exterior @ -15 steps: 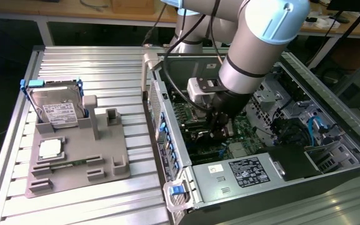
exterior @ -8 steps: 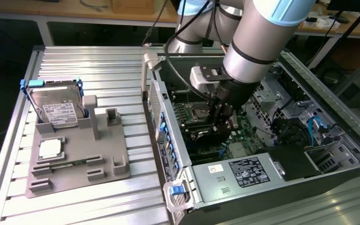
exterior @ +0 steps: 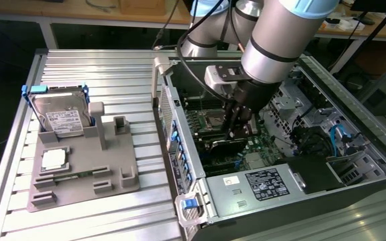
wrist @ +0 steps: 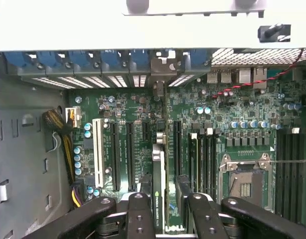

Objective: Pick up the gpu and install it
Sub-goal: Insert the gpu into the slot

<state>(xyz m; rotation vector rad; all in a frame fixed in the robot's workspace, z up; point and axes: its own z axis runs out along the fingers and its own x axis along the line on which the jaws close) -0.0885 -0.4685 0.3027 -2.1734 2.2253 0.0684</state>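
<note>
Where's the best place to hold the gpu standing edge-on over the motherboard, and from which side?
Probably the gpu by its upper long edge, flat faces pinched, straight down through the open case: it stands blade-thin, with slots close alongside.

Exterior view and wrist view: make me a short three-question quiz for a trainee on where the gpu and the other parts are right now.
1. True or false: the gpu stands edge-on between the jaws, over the motherboard.
2. Where is the hard drive? A: inside the computer case. B: upright on the grey fixture, at the exterior view's left. C: lying on the floor.
3. What colour is the frame around the hard drive?

Key: 1 true; 2 B; 3 blue.
</note>
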